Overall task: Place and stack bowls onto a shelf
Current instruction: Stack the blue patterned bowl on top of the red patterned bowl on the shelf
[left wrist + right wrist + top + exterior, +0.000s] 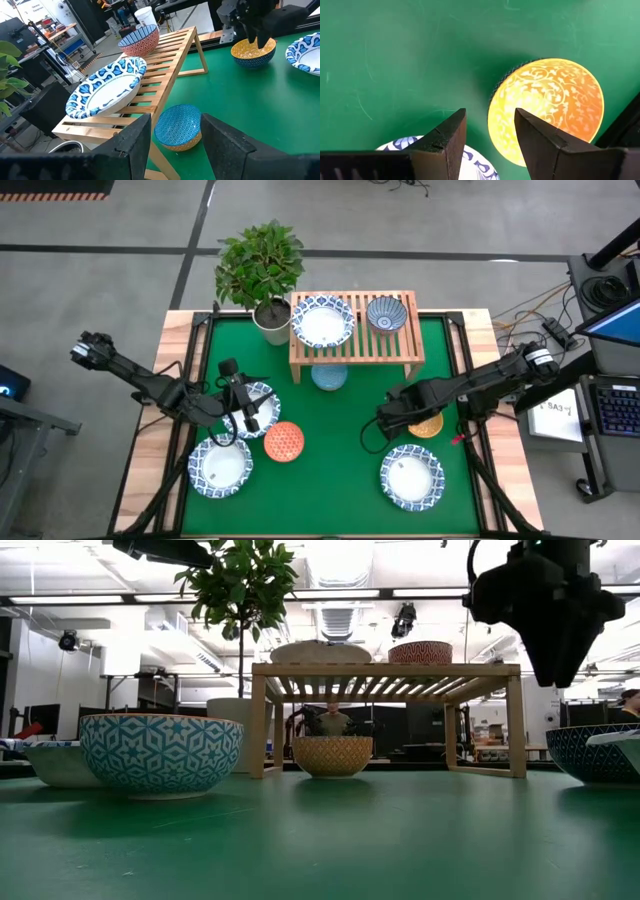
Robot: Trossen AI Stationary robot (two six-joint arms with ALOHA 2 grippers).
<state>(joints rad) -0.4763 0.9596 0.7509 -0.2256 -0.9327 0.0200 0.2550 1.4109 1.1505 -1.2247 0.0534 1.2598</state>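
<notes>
The light-wood shelf (pixel 355 350) stands at the far side. A white blue-rimmed bowl (pixel 322 323) and the dark-blue patterned bowl (pixel 386 313) sit on its slats. The pale blue bowl (pixel 329 376) rests on the mat under its front edge. The orange-red bowl (pixel 284 442) and three more white bowls (pixel 220 466), (pixel 262 402), (pixel 411 476) lie on the mat. My left gripper (pixel 240 405), open, hovers over one white bowl. My right gripper (pixel 385 418), open, hangs raised beside the mustard yellow bowl (pixel 547 110).
A potted plant (pixel 262 265) stands at the shelf's far-left corner. The green mat (pixel 340 470) has free room in the middle, between the orange-red bowl and the near-right white bowl. The shelf top has open slats at its right end (pixel 410 330). A person shows in the room beyond (pixel 332 722).
</notes>
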